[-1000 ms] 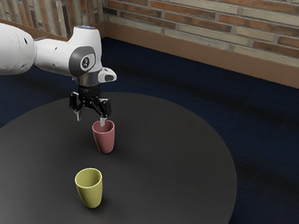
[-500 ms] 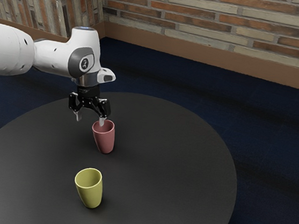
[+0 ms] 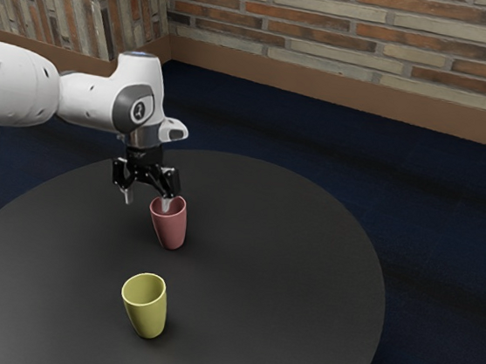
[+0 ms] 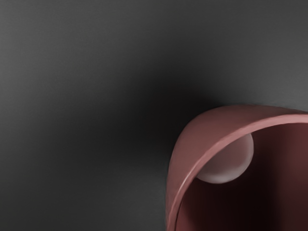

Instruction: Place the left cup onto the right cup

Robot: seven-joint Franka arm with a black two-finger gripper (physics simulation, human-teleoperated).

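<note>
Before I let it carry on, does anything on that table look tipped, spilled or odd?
Nothing stands out. The pink cup and the yellow cup stand upright and apart on the black table, nothing spilled. The open gripper straddles the pink cup's rim, one finger inside it.

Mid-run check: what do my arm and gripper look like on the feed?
The arm is glossy white with rounded shells and a dark grey round joint cap bearing a small white mark. The gripper is black and two-fingered, with pale fingertips.
</note>
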